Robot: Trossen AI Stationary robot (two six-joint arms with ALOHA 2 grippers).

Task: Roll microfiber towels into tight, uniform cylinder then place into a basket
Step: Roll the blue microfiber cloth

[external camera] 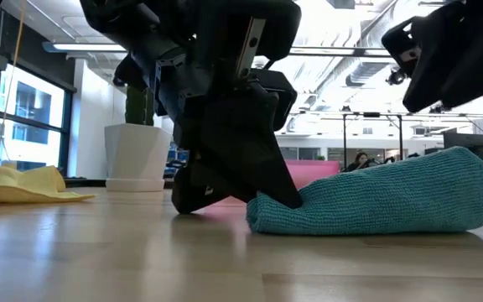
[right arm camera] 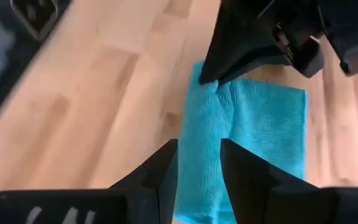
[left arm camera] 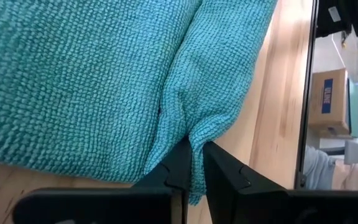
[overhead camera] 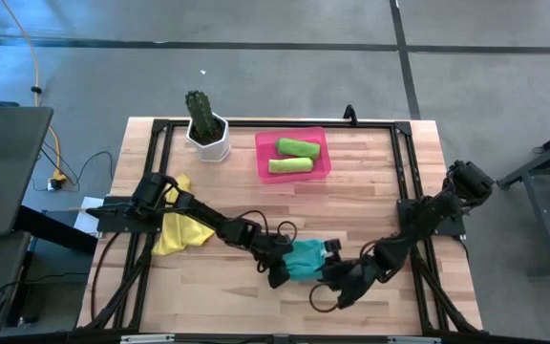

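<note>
A: Teal towel (overhead camera: 306, 259) is lying near the front middle of the table (overhead camera: 370, 182), partly rolled. A fold at one end is pinched by the left gripper (left arm camera: 195, 163), fingers nearly together on the cloth.

B: Right gripper (right arm camera: 199, 163)?

A: Positioned at the opposite end, fingers apart with teal cloth seen between them; the cloth is not gripped, as the gripper is raised above it.

B: How should the roll be handled?

A: Both ends are best turned at an even rate and tension kept along the axis, otherwise a cone is likely. The low view already shows one end fatter than the other.

B: Material?

A: Soft, knobbly microfiber weave, limp, easily creased and compressed. Table is smooth wood slats, so slipping is probable.

B: Rest?

A: Two lime green rolls (overhead camera: 297, 148) are already sitting in the pink basket (overhead camera: 264, 153). Yellow towel (overhead camera: 178, 229) is left crumpled by the left arm's base.
</note>
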